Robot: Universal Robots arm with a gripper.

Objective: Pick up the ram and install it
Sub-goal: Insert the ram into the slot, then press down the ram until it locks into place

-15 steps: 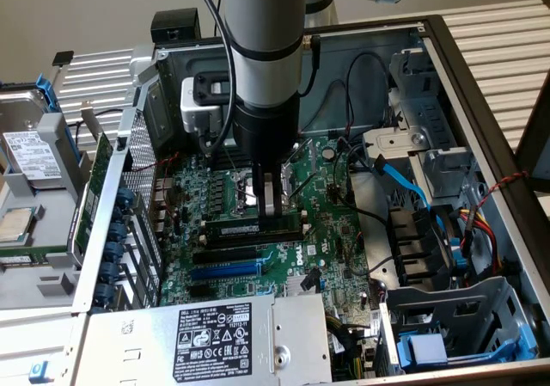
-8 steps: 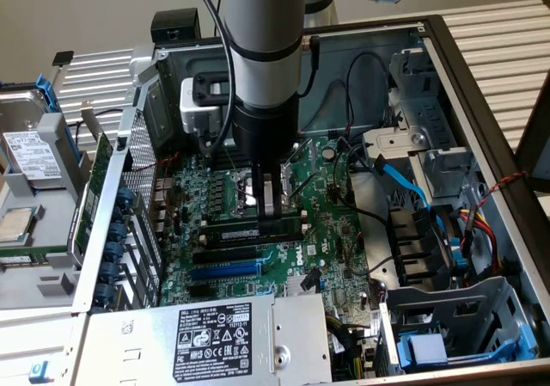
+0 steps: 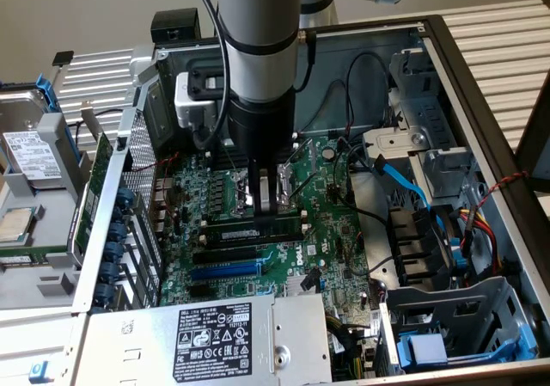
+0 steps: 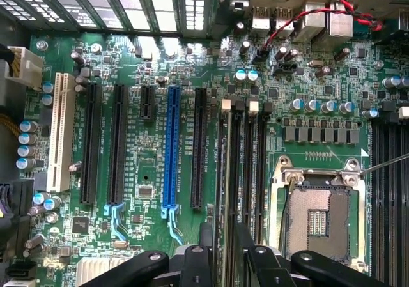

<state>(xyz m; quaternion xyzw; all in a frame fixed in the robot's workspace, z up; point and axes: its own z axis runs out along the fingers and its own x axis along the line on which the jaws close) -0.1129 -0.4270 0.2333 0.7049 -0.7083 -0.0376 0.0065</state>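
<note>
The ram, a long thin green stick with black chips and a white label, stands on edge in a black memory slot of the motherboard, beside the processor socket. My gripper hangs straight down over the stick's middle, fingertips just above its top edge. In the wrist view the ram appears edge-on, running up from between the two dark fingers. The fingers stand apart on either side of it, so the gripper is open.
A blue expansion slot and black slots lie nearer the power supply. The open processor socket sits beside the memory slots. Blue and black cables and a drive cage crowd the exterior view's right inside the case.
</note>
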